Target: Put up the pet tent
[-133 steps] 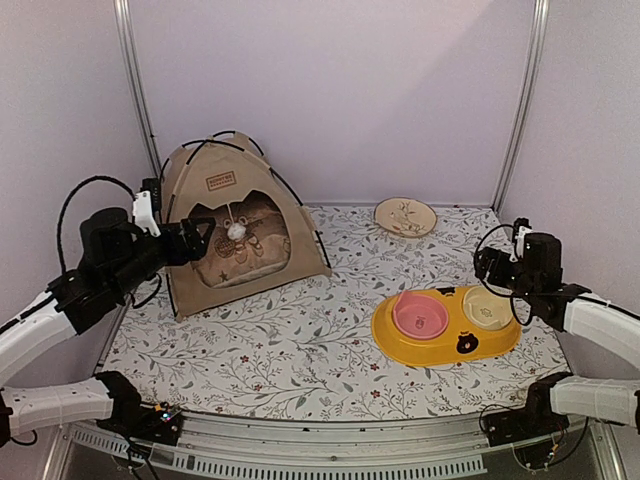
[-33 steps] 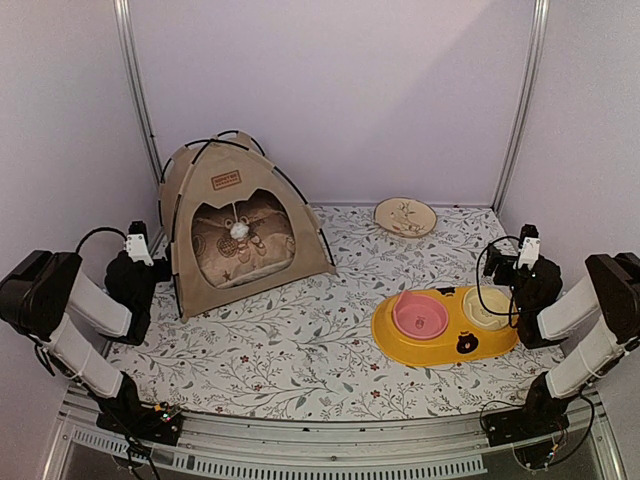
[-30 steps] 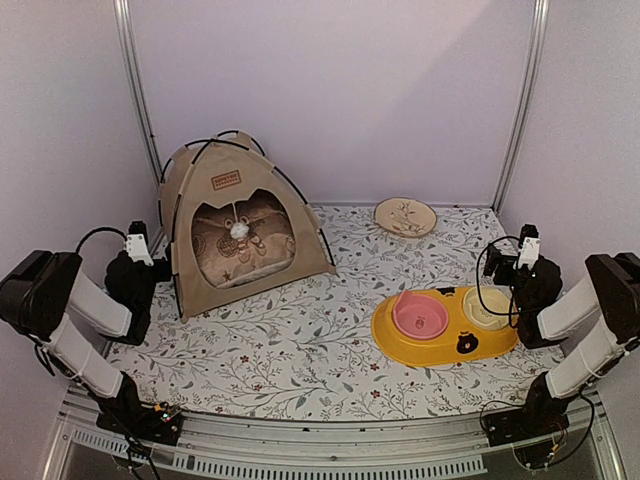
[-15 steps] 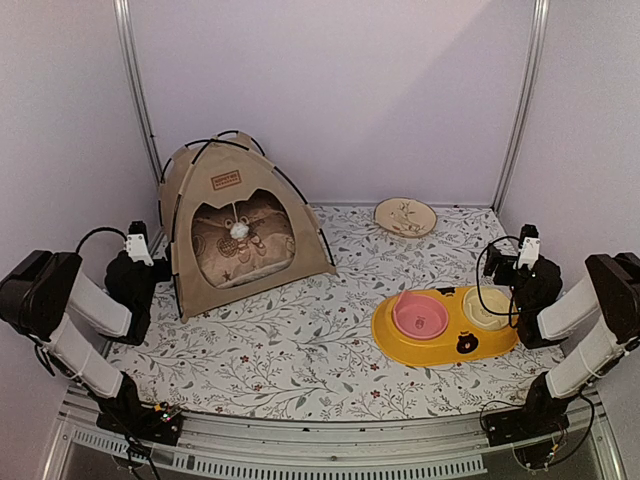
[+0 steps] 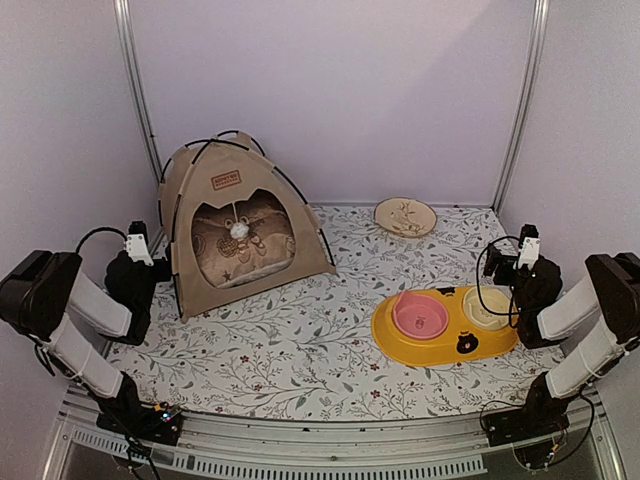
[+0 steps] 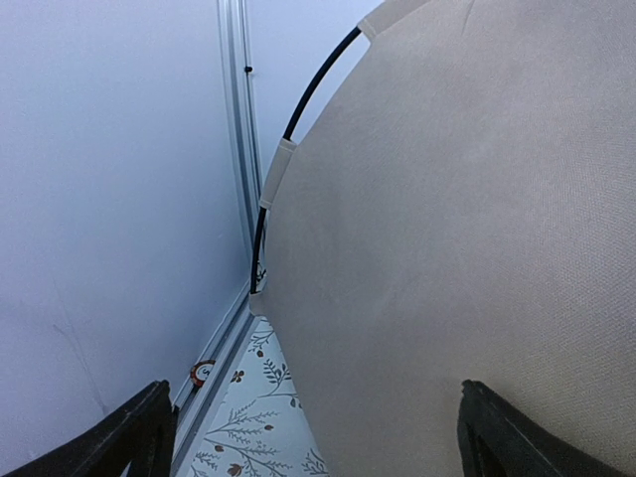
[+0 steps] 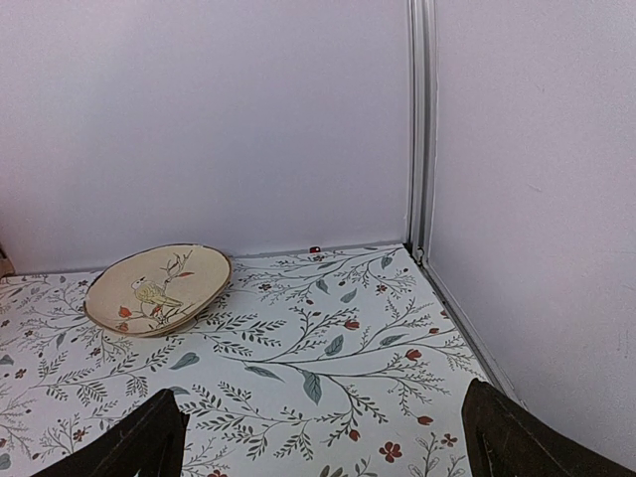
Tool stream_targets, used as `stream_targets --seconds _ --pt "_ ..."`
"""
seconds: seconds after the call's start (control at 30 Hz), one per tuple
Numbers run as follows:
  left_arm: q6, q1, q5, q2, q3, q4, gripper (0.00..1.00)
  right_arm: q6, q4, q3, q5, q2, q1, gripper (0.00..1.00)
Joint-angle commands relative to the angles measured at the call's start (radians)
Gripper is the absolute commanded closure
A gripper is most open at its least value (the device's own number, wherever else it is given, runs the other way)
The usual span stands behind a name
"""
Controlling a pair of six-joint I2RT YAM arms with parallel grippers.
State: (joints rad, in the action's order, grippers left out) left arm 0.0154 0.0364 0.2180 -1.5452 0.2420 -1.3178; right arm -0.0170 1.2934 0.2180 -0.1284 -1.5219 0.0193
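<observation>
1. Pet tent (image 5: pixel 240 225): upright at the far left of the floral table cover (image 5: pixel 300 360). Domed, with black poles (image 6: pixel 298 119) arched over the crown and a brown label patch (image 5: pixel 225 179) above the doorway. White pom-pom (image 5: pixel 237 229) hanging in the opening, patterned pillow (image 5: pixel 235 258) inside.
2. Change: none over the last second, with the tent and both arms in the same places. Against some four seconds back, left arm withdrawn from the doorway and right arm pulled in from over the yellow double feeder (image 5: pixel 445 325).
3. Meaning: tent self-standing with no support. Judged complete or all but complete, both arms apparently parked.
4. Left arm: folded back at the near-left edge, elbow outward. Left gripper (image 6: pixel 316 437) just beside the tent's left wall, facing the fabric, apparently not touching. Fingers spread wide, nothing between.
5. Right arm: folded at the near-right edge. Right gripper (image 7: pixel 328 437) near the feeder's right end, aimed toward the far-right corner and the bird-painted dish (image 7: pixel 157 288). Fingers spread wide, empty.
</observation>
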Motion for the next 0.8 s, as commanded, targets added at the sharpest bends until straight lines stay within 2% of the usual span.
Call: stream_targets --seconds 0.0,0.77 --pt "0.011 0.009 -0.003 -0.006 -0.004 -0.004 0.01 0.006 0.003 0.018 0.006 -0.011 -0.002 0.01" --pt "0.012 0.009 -0.003 -0.006 -0.005 -0.004 0.01 0.006 0.006 0.018 0.006 -0.011 -0.002 0.01"
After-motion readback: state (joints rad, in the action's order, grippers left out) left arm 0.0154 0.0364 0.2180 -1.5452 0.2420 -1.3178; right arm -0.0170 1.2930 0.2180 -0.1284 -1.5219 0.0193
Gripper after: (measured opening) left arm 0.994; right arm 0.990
